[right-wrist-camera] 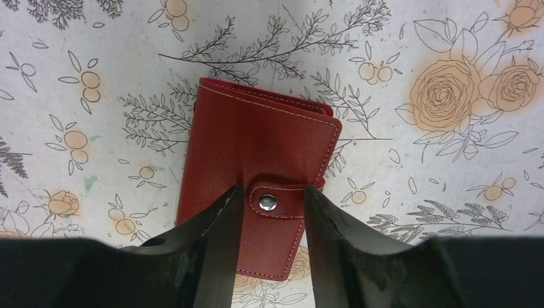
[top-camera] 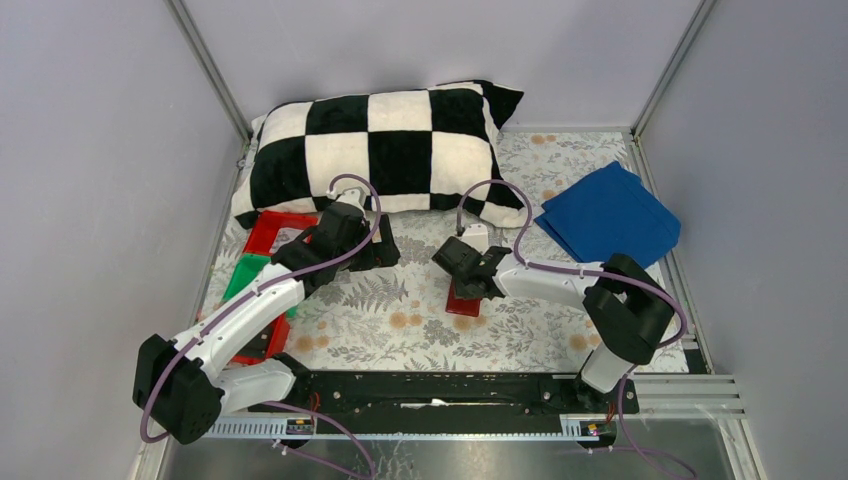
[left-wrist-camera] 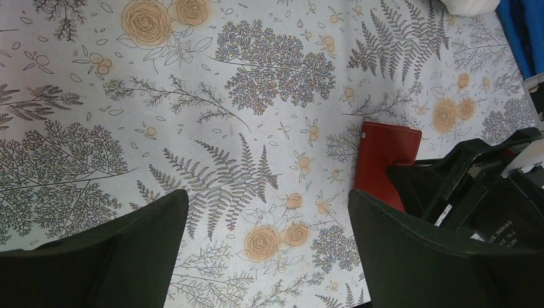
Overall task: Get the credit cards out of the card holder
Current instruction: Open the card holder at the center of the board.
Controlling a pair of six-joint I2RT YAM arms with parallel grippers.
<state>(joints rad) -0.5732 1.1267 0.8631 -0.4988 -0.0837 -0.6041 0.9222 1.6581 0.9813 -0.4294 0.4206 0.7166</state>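
The card holder is a red leather-like booklet lying shut on the flowered table, its strap tab snapped with a metal stud. It also shows in the top view and in the left wrist view. No credit cards show; they are hidden inside. My right gripper is open and low over the holder, one finger on each side of the strap tab. My left gripper is open and empty above bare table, to the left of the holder, also seen from the top.
A black-and-white checked pillow lies at the back. A folded blue cloth lies at the back right. A red tray and a green tray sit at the left under my left arm.
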